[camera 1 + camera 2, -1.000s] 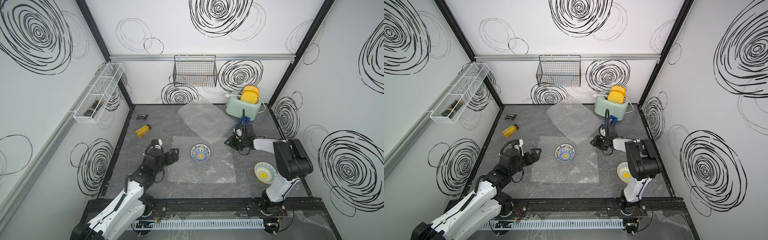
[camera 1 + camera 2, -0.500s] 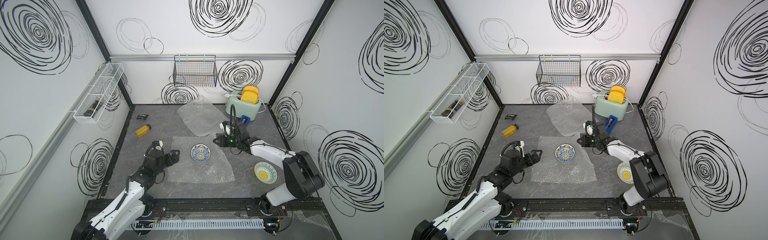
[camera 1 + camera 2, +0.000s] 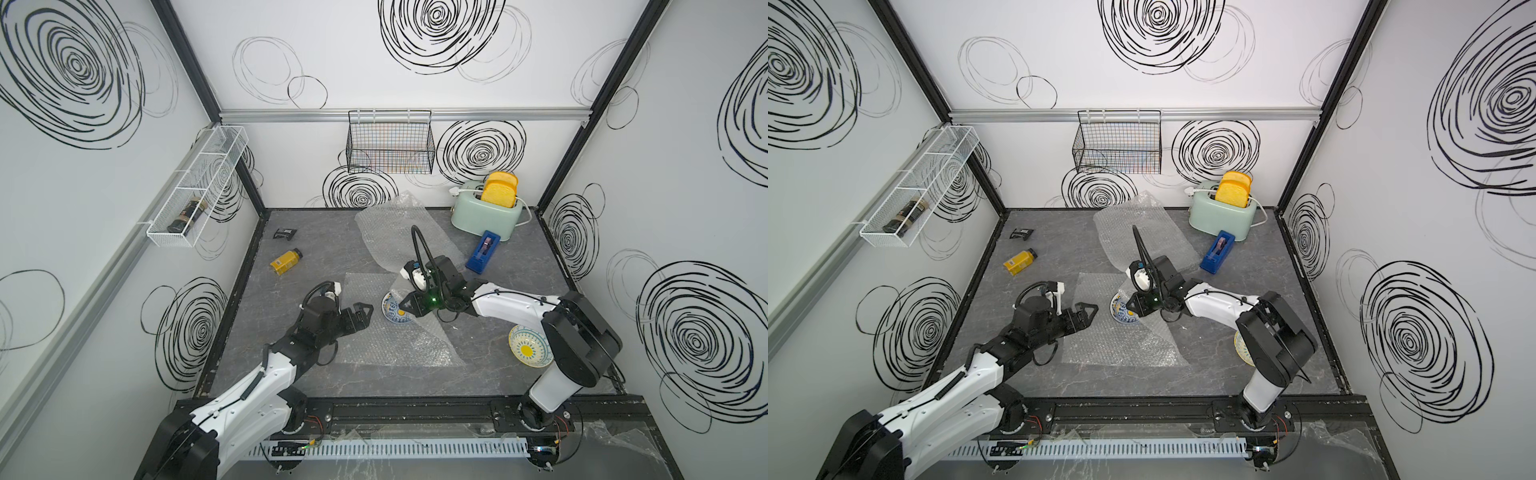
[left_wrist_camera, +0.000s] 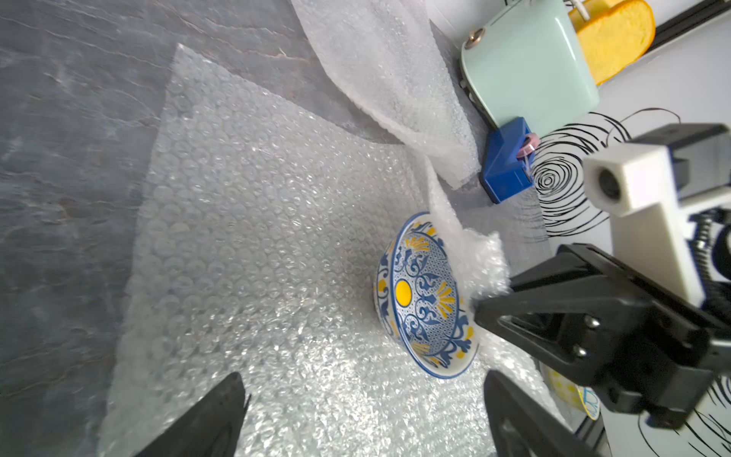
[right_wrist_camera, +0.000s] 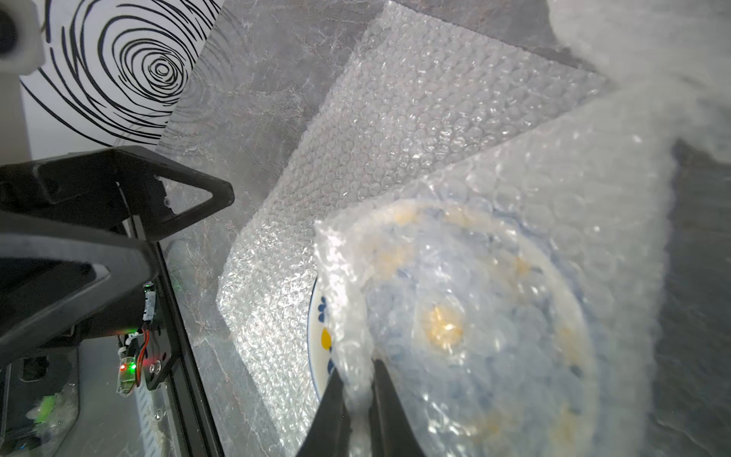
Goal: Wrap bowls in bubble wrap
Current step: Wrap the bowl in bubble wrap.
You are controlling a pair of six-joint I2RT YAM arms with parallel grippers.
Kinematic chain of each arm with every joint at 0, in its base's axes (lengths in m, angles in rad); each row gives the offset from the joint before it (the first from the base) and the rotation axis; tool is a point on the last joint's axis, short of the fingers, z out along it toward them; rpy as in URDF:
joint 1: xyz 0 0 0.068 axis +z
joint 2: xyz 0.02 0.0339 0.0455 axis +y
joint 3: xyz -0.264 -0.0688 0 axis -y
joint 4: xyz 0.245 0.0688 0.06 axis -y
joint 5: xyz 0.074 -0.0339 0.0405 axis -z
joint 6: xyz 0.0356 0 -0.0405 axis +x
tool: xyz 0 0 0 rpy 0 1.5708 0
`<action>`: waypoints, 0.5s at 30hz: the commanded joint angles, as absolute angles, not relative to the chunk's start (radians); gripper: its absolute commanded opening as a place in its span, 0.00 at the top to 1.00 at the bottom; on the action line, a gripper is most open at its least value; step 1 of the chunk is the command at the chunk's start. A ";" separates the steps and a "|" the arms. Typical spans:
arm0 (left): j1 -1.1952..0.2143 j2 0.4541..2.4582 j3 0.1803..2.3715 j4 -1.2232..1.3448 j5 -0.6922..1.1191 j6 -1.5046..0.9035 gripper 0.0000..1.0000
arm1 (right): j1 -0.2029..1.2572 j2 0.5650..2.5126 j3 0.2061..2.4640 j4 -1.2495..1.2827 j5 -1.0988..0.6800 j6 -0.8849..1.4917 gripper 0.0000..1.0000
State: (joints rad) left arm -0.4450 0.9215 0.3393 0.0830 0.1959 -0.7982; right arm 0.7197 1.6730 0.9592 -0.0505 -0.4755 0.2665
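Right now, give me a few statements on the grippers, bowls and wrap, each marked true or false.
1. The right gripper pinches a corner of the bubble wrap sheet, drawn over the blue-patterned bowl. True.
2. The left gripper is shut on that bowl. False: it is open, holding nothing.
3. The blue-patterned bowl rests on the sheet. True.
4. The sun-centred bowl is already wrapped. False: it lies bare on the table, off the sheet.
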 commanded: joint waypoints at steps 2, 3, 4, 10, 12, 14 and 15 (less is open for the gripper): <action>-0.461 0.983 0.422 0.202 0.252 -0.826 0.04 | 0.742 1.699 0.989 -0.087 -0.464 0.187 0.81; -0.467 1.003 0.435 0.207 0.245 -0.824 0.04 | 0.744 1.700 0.984 -0.082 -0.471 0.181 0.80; -0.474 1.024 0.445 0.220 0.243 -0.821 0.04 | 0.745 1.699 0.980 -0.074 -0.474 0.177 0.79; -0.486 1.227 0.527 0.314 0.294 -0.821 0.04 | 0.756 1.709 0.976 -0.069 -0.480 0.151 0.76; -0.507 1.295 0.571 0.311 0.302 -0.801 0.03 | 0.762 1.710 0.978 -0.072 -0.482 0.146 0.75; -0.533 1.350 0.610 0.283 0.276 -0.763 0.04 | 0.763 1.707 0.979 -0.076 -0.486 0.140 0.73; -0.539 1.372 0.618 0.276 0.270 -0.756 0.03 | 0.763 1.703 0.975 -0.075 -0.488 0.138 0.73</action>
State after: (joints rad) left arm -0.5159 1.3296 0.5709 0.2356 0.2676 -0.7895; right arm 0.7551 1.6974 0.9688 -0.0589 -0.4702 0.1764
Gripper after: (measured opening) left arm 0.965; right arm 0.263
